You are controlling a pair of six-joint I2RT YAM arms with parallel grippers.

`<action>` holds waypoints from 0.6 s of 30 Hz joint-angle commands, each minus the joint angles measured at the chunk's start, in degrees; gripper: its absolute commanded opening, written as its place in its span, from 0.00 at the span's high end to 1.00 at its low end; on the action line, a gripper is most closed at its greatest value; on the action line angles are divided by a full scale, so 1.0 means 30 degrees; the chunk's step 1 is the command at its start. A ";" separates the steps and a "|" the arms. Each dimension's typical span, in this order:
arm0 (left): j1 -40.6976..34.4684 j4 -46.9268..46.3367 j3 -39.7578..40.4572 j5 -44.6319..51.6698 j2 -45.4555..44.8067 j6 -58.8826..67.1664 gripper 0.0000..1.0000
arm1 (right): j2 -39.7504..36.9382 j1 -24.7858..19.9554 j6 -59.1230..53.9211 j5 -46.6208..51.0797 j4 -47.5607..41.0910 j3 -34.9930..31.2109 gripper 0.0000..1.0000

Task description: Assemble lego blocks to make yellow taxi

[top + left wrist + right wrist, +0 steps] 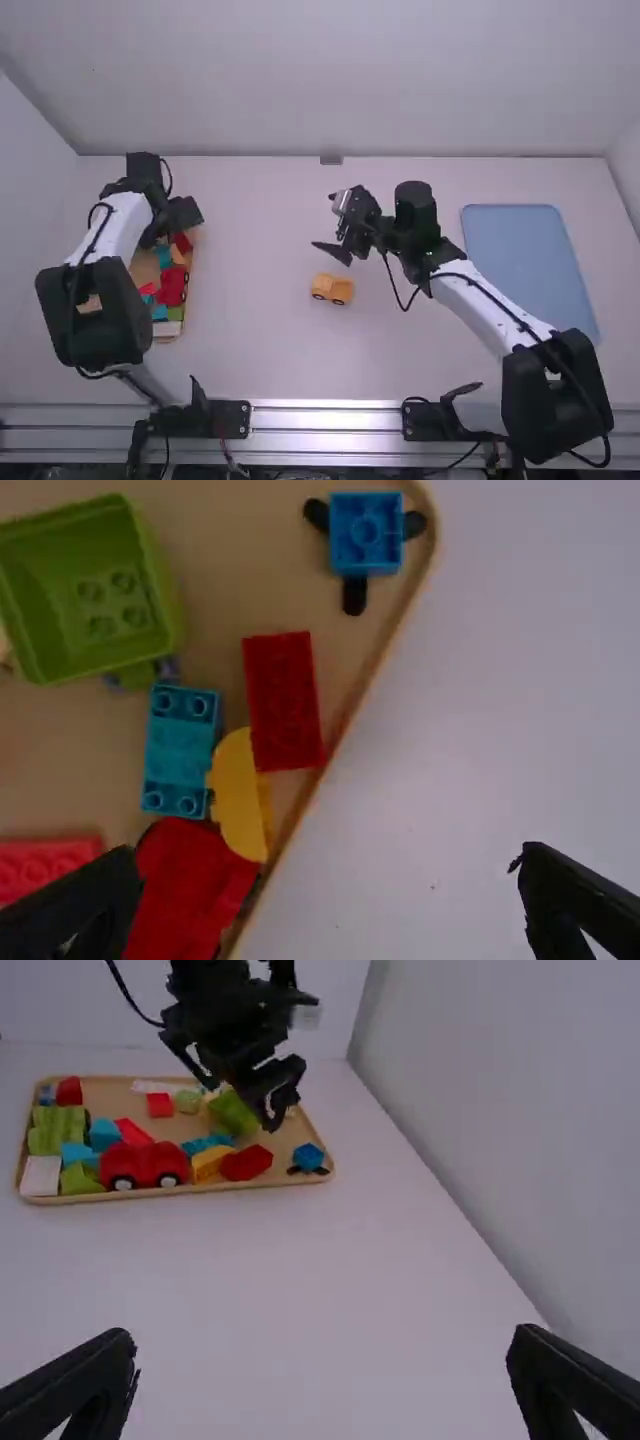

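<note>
My left gripper (178, 215) hangs over the far end of the wooden block tray (195, 262); in the left wrist view the same left gripper (330, 890) is open with nothing between its fingers. Below it lie a yellow curved block (240, 795), a red block (284, 700) and a red car-shaped piece (185, 890). A yellow-orange vehicle (332, 289) with dark wheels stands on the middle of the table. Beyond the vehicle and above the table is my right gripper (335, 225); this right gripper (325, 1370) is open and holds nothing.
A blue tray (530, 260) rests at the table's right side. In the wooden tray are also a green box-shaped block (85, 600), a teal block (180, 750), a blue piece with black knobs (366, 535) and several other bricks. Walls stand around the table.
</note>
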 commanded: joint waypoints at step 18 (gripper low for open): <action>0.6448 -0.4648 0.2492 0.2149 -0.0423 -0.6171 0.03 | 0.0131 -0.0131 -0.0036 -0.0182 0.0707 0.0117 0.01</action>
